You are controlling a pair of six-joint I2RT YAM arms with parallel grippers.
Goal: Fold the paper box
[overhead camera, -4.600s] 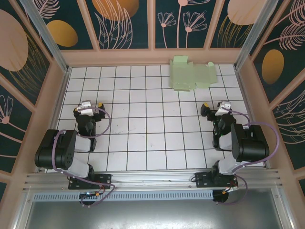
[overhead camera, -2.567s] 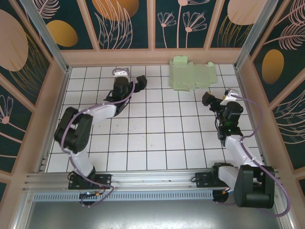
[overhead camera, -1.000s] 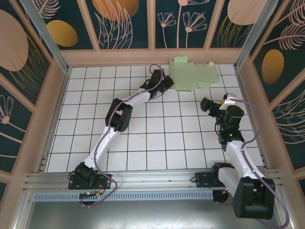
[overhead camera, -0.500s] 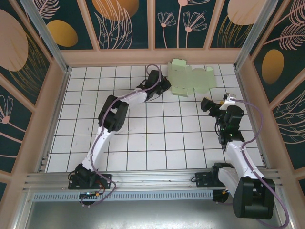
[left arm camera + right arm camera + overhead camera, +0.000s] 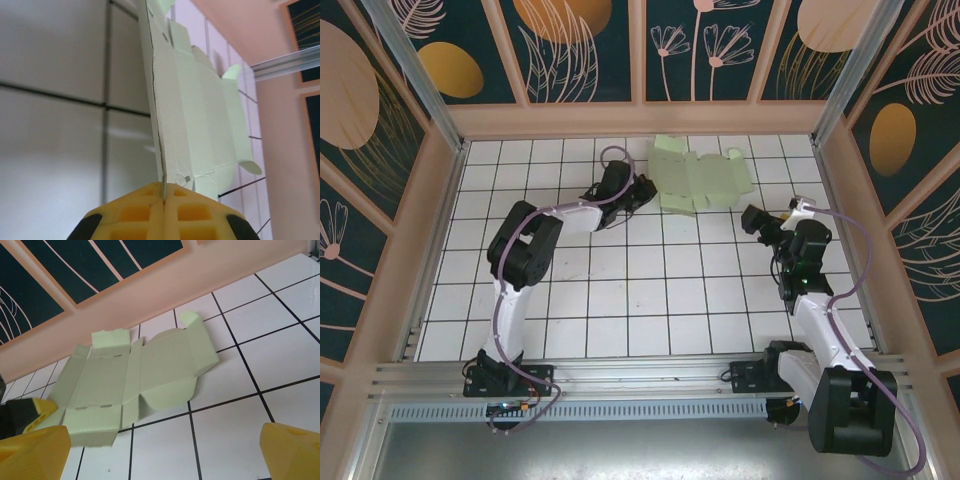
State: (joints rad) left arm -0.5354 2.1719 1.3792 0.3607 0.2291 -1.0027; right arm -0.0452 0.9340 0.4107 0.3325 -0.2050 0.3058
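One paper box [image 5: 705, 183]: unfolded sheet of pale mint-green matte card with creases, square tabs and rounded flaps, lying on the white tiled tabletop [image 5: 620, 300] near the back wall [image 5: 640, 118]. Its left edge vanishes between the yellow, cell-patterned pads [image 5: 135, 212] of the left gripper [image 5: 162, 194], which is clamped on it; the left wrist view shows the card nearly edge-on. One right gripper [image 5: 752, 220]: jaws spread wide, empty, just right of the box, its fingertips cropped in the right wrist view.

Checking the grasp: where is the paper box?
Top view: the paper box lies near the back wall, right of centre, left fingers pinching its left edge.
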